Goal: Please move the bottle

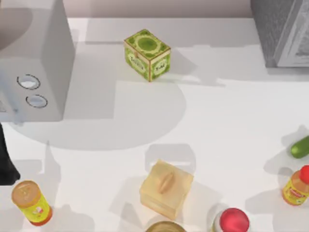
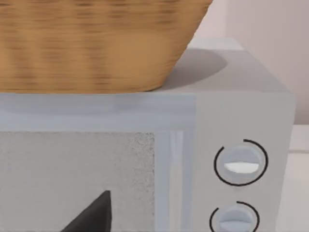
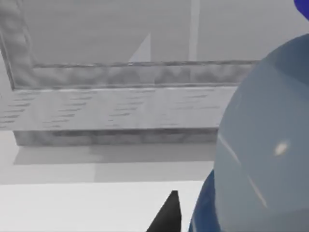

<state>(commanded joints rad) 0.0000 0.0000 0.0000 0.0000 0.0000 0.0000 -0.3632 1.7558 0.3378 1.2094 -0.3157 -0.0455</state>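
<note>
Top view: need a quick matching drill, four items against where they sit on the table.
Items:
1. green box
2. tan block
3. cucumber
4. yellow-labelled bottle

Places:
A. near left corner
B. right edge
C. far, about centre
D. near, about centre

Pairs: 1-C, 2-D, 3-B, 4-A

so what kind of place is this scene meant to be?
Likely a rendered kitchen counter. A microwave with two dials stands at the white table's left with a wicker basket on top, and groceries lie around: a green tea box, a cucumber, condiment bottles.
</note>
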